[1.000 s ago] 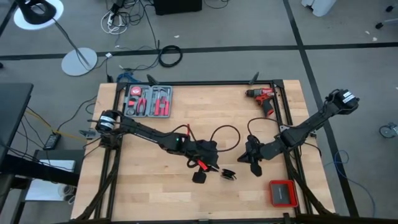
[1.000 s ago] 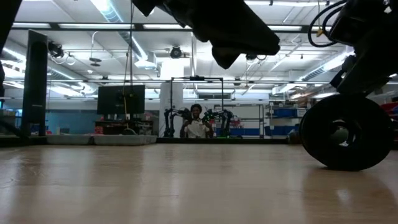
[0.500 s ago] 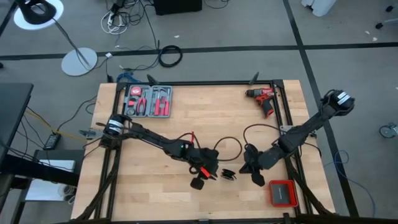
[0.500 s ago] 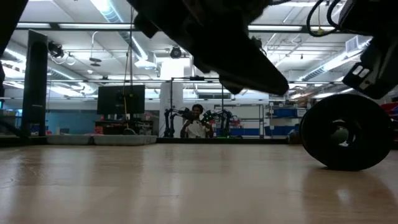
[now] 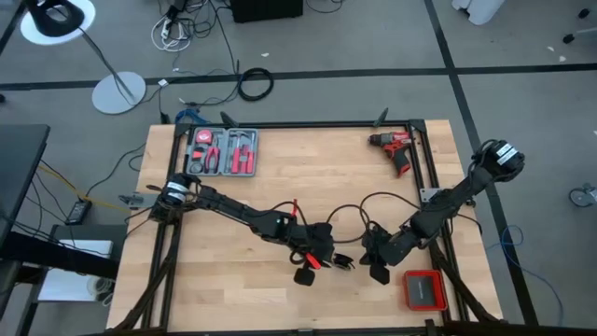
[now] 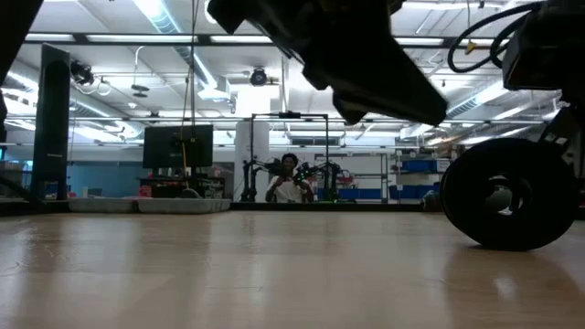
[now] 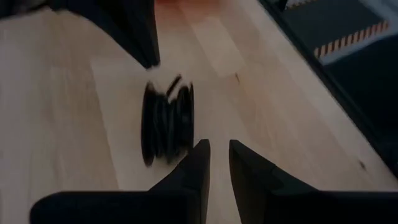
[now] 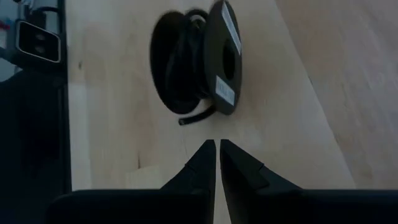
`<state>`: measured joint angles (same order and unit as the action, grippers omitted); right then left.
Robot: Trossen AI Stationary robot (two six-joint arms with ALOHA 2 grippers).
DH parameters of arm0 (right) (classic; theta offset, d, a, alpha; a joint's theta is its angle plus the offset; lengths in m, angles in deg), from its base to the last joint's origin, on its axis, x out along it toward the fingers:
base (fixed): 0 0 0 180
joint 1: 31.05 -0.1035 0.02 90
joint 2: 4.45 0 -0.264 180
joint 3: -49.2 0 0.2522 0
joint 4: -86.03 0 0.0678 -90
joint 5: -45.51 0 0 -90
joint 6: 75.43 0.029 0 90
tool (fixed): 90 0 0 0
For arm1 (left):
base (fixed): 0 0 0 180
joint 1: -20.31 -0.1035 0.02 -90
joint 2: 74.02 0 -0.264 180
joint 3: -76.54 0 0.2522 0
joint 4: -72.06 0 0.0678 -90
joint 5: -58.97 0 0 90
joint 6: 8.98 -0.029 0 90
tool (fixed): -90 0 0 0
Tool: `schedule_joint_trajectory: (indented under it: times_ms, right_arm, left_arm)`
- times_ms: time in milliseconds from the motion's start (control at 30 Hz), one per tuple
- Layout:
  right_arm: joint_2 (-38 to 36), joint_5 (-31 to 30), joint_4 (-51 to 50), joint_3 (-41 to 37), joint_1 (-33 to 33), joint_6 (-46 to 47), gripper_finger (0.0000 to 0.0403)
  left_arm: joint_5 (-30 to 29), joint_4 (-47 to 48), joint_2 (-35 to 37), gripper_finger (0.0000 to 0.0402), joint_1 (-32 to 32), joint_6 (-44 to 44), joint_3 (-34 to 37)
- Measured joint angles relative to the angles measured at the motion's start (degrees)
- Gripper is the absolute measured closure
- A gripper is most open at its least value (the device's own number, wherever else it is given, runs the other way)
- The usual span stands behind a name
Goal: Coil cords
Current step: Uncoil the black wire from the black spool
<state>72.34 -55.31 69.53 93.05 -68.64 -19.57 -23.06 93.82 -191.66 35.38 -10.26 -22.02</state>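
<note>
The thin black cord is wound on a small black spool [image 5: 343, 262], which stands on the rims of its discs on the wooden table [image 5: 280, 187]. It shows large at the right of the low view [image 6: 507, 194]. The cord's free end [image 8: 194, 118] sticks out below the labelled disc [image 8: 222, 59]. My left gripper [image 5: 326, 259] is just left of the spool with its fingers [image 7: 217, 152] nearly together and empty. My right gripper [image 5: 367, 254] is just right of it, with its fingers [image 8: 216, 149] shut and empty. Both point at the spool [image 7: 166, 124].
A red drill [image 5: 396, 149] lies at the far right. A tool case [image 5: 222, 151] lies at the far left. A red-and-black box [image 5: 424, 289] sits at the near right, close to my right arm. A person [image 6: 289, 178] stands in the room beyond.
Both grippers have closed in on the spool. My left gripper has gone toward the table's near and right edges. My right gripper has gone toward the near edge and a little left. The spool has stayed where it was.
</note>
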Motion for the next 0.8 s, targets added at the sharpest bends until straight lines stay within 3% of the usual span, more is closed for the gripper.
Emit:
schedule_joint_trajectory:
  times_ms: [267,567,700,800]
  right_arm:
    - [-0.02,-6.21,0.48,0.00,-1.32,-0.33,0.0378]
    - [-0.02,-15.64,0.23,-0.02,-7.86,-0.36,0.0378]
    - [-0.02,-21.89,-0.32,-0.02,-10.90,0.06,0.0378]
    - [-0.02,-22.99,-0.57,-0.04,-11.81,0.17,0.0378]
  left_arm:
    - [-2.72,0.08,0.00,0.0339,0.04,0.60,-0.40]
    - [-4.82,-3.33,0.04,0.0339,0.66,1.78,-0.02]
    - [-4.63,-13.23,0.06,0.0339,0.91,2.61,3.51]
    - [-4.25,-18.87,0.05,0.0339,1.24,3.42,6.65]
